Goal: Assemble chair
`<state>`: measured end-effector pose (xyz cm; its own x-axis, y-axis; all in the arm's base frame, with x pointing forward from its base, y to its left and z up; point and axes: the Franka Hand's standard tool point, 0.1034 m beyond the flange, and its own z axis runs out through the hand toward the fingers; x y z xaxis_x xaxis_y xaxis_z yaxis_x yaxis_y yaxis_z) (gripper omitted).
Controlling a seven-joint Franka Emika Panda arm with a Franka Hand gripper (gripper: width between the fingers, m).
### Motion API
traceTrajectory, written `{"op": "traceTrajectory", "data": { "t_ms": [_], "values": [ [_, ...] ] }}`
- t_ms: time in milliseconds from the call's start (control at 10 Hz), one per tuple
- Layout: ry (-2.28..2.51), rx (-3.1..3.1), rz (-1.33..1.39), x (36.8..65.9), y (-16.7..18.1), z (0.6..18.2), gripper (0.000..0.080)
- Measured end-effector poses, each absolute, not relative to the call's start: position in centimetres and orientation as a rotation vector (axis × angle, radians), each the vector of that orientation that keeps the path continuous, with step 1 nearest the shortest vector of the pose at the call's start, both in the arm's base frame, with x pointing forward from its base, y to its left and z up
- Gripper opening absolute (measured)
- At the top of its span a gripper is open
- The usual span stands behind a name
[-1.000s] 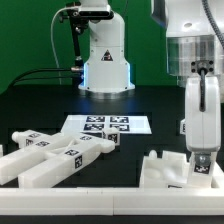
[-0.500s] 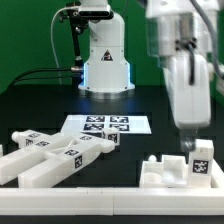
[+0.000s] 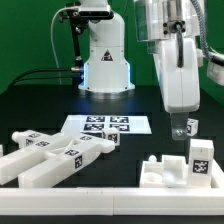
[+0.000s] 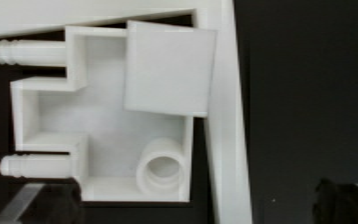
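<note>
— What does the exterior view leave unseen?

— The arm (image 3: 180, 70) runs out through the top edge, so its upper links are lost. The gripper (image 3: 183, 130) is large and white, and whether its jaws stand apart cannot be told. The long bars (image 3: 40, 160) are cut off at the exterior view's left edge, and their far ends cover part of the marker board (image 3: 105, 125). The tag patterns are too small to read.

— And the wrist view?

— It is soft all over. The chair panel (image 4: 96, 120) passes partly under a raised block (image 4: 167, 65). Beside it, a white band (image 4: 300, 100) is too blurred to identify, as is a grey smudge (image 4: 25, 200) in one corner.
</note>
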<state>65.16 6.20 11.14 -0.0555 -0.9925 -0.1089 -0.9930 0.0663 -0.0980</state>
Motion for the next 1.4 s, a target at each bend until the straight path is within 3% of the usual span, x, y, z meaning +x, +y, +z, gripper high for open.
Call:
{"op": "traceTrajectory", "data": {
  "t_ms": [400, 800, 1100, 1400],
  "values": [
    [1.591, -2.533, -0.064, 64.9, 0.9, 11.8, 0.0649],
    [1.207, -2.748, -0.096, 64.9, 0.7, 11.7, 0.0649],
    [0.437, -2.992, -0.108, 64.2, -2.6, 11.3, 0.0649],
    [-0.003, -3.034, -0.131, 63.9, -3.9, 11.2, 0.0649]
  ]
}}
